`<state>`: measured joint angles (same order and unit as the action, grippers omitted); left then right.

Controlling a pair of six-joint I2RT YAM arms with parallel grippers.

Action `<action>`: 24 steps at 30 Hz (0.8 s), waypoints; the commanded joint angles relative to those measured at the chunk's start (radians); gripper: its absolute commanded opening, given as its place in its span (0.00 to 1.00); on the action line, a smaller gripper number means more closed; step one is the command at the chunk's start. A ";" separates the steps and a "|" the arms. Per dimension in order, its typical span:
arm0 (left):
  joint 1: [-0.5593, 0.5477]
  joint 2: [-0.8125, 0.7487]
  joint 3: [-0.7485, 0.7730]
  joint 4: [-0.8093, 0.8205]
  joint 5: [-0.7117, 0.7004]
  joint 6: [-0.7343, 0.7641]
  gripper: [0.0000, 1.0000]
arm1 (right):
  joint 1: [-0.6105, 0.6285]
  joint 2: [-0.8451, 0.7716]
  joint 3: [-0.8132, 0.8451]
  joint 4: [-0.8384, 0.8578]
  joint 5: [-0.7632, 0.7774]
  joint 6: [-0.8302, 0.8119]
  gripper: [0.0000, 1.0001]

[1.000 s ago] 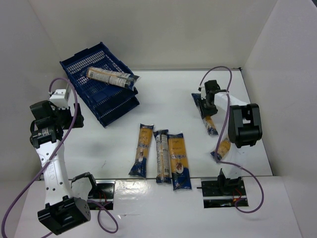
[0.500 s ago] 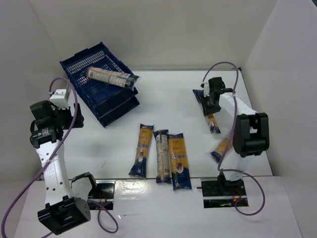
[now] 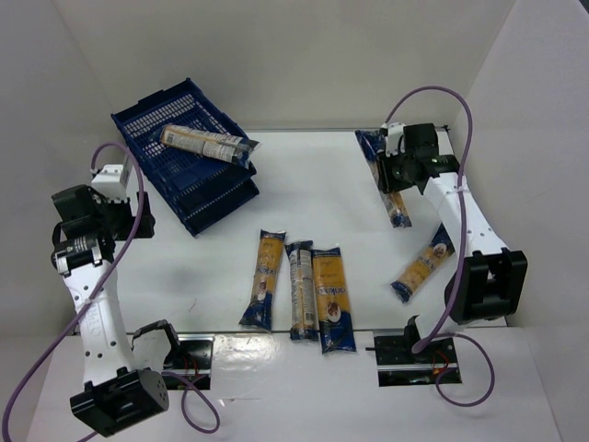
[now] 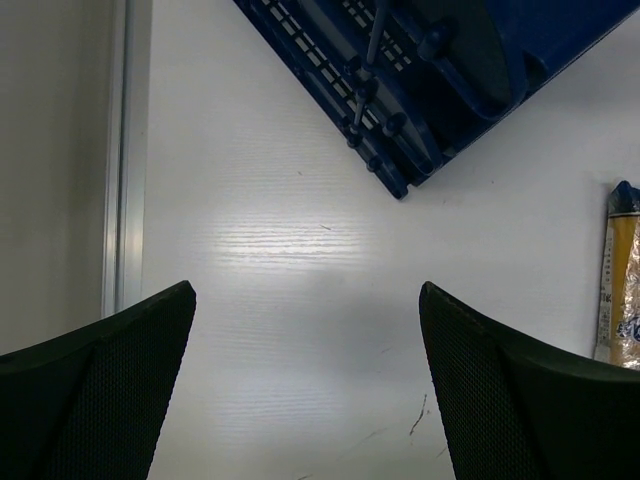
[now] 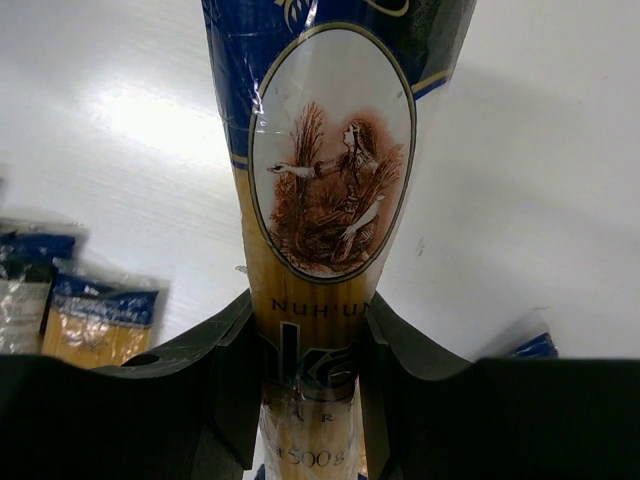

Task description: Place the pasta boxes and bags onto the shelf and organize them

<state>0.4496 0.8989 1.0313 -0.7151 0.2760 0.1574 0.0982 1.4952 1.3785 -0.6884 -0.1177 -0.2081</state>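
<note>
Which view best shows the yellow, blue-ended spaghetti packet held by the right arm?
The right wrist view: the yellow, blue-ended spaghetti packet fills the frame, oval label legible, the right gripper shut on its sides. The top external view shows most of its length, small. The left wrist view misses it.

The shelf (image 3: pixel 138 124) stands at the far left of the surface (image 3: pixel 313 184), its crates stacked one on another. One pasta packet (image 3: pixel 204 143) lies on the top crate, near its right corner. Nearer than the shelf and to its right, three packets lie side by side: left packet (image 3: pixel 262 279), middle packet (image 3: pixel 300 288), right packet (image 3: pixel 332 296). Well right of the shelf, at about its depth, the held packet (image 3: pixel 396 210) sits between the right end effector's (image 3: pixel 393 177) fingers. The last packet (image 3: pixel 421 264) lies nearer and further right. The left end effector (image 4: pixel 305 295) hangs just left of the shelf's near corner.
</note>
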 commanded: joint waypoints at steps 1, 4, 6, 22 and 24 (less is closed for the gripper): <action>0.008 -0.025 0.062 -0.030 0.035 0.042 0.98 | 0.032 -0.055 0.091 0.007 -0.056 -0.014 0.00; 0.008 -0.034 0.102 -0.064 0.060 0.065 1.00 | 0.061 -0.064 0.140 -0.002 -0.102 -0.024 0.00; 0.008 -0.034 0.128 -0.101 0.092 0.077 1.00 | 0.074 -0.055 0.172 -0.032 -0.146 -0.024 0.00; -0.034 0.075 0.271 -0.213 0.213 0.067 1.00 | 0.103 0.078 0.482 -0.042 -0.441 0.027 0.00; -0.034 0.099 0.294 -0.222 0.236 0.067 1.00 | 0.113 0.100 0.526 -0.042 -0.491 0.036 0.00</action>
<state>0.4206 0.9771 1.2690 -0.9268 0.4393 0.2119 0.1944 1.5833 1.7927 -0.8249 -0.4732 -0.1997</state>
